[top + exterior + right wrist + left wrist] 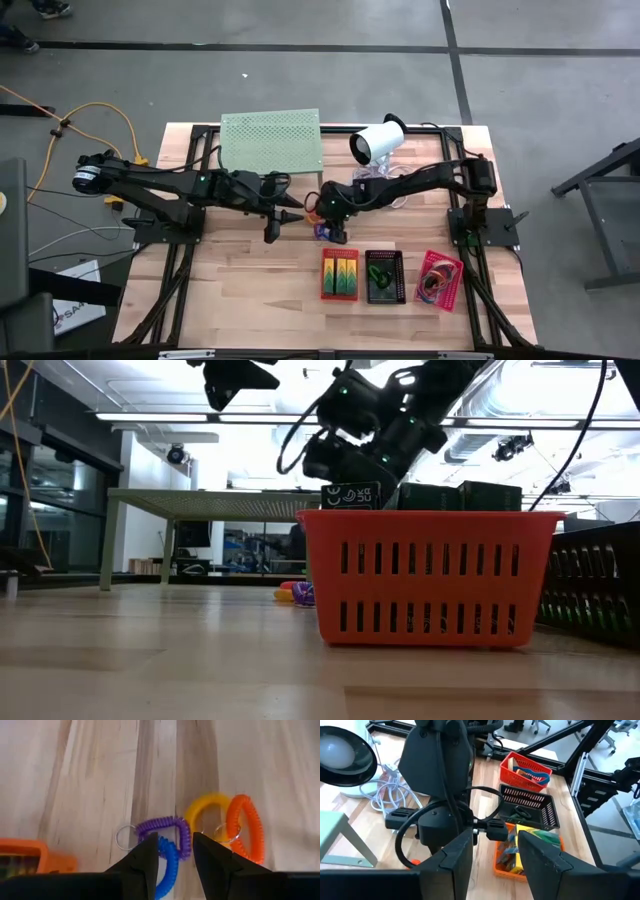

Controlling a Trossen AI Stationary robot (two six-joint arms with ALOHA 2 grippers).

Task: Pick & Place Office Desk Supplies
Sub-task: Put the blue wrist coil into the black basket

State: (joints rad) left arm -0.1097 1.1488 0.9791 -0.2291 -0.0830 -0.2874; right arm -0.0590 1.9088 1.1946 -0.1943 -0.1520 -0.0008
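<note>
The left gripper (287,222) hangs over the bench (250,290) left of centre, its fingers apart and holding nothing. Just right of it, the right gripper (175,851) points down over a small heap of coiled loops (320,228); its fingers stand apart around a blue loop (167,865), beside a purple loop (170,827) with a metal ring, a yellow loop (202,810) and an orange loop (245,827). Nearer the front edge sit three mesh baskets in a row: a red basket (340,275) with flat green packs (341,272), a black basket (384,276) with a green loop, and a pink basket (440,279) with mixed bands.
</note>
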